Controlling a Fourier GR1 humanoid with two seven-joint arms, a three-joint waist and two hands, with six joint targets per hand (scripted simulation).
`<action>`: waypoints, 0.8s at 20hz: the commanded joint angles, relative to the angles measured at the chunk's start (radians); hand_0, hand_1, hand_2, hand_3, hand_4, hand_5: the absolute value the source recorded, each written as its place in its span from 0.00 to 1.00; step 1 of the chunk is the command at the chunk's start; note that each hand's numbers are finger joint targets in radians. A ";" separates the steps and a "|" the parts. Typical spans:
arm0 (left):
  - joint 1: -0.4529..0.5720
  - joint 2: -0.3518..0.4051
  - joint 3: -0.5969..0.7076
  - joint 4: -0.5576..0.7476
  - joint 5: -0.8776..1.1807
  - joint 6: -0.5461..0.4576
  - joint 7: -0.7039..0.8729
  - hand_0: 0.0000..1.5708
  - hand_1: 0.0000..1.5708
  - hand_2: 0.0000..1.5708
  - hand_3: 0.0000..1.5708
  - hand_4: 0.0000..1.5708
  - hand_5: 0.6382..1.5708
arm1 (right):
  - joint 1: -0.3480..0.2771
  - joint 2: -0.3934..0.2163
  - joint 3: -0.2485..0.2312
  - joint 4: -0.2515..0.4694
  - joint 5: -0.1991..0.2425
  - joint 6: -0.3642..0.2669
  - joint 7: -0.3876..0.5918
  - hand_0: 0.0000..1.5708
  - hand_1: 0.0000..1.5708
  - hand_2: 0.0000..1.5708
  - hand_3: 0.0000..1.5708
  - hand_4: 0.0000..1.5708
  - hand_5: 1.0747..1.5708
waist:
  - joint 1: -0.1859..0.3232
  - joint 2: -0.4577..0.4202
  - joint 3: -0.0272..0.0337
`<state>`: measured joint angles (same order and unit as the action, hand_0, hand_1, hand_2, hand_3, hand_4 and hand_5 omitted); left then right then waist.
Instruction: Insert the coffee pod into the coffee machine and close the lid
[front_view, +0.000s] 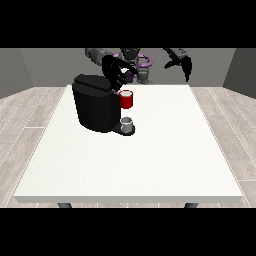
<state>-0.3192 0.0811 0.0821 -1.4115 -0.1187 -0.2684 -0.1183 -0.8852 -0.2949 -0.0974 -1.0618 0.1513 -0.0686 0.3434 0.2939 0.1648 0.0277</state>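
You have the black coffee machine (93, 107) standing on the white bench (135, 160), left of centre in the frame. On its right side sits a red holder (126, 100) with a pale rim, and below that a small grey cup (127, 125) rests on the machine's base. The hand at the view's left (116, 74) hangs over the machine's top, its fingers spread and reaching down towards the red holder. Between those fingers you can see a small dark purple thing that may be the coffee pod (129, 76); you cannot tell for sure whether it is held. The hand at the view's right (184, 65) hangs in the air at upper right, fingers drooping relaxed, holding nothing.
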 joint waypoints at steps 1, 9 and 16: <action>-0.045 0.006 0.005 0.003 0.011 -0.010 0.003 0.00 0.00 0.00 0.00 0.25 1.00 | -0.118 0.060 0.051 -0.052 -0.011 0.034 -0.086 0.00 0.00 0.00 0.00 0.08 1.00 | 0.101 0.030 -0.0276; -0.076 -0.021 -0.047 0.004 0.008 -0.039 -0.002 0.00 0.00 0.00 0.00 0.23 1.00 | -0.125 -0.010 0.036 -0.168 0.022 0.023 0.026 0.00 0.00 0.00 0.00 0.00 1.00 | 0.200 0.077 -0.0269; -0.173 -0.021 -0.057 0.016 0.014 -0.057 0.018 0.00 0.00 0.00 0.00 0.16 1.00 | -0.162 -0.057 -0.003 -0.241 0.029 0.037 0.096 0.00 0.00 0.00 0.00 0.00 1.00 | 0.275 0.154 -0.0255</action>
<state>-0.4524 0.0611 0.0315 -1.4056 -0.1091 -0.3132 -0.1105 -0.9227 -0.4652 -0.1538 -1.2344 0.2302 -0.0195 0.5980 0.4704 0.2848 0.0482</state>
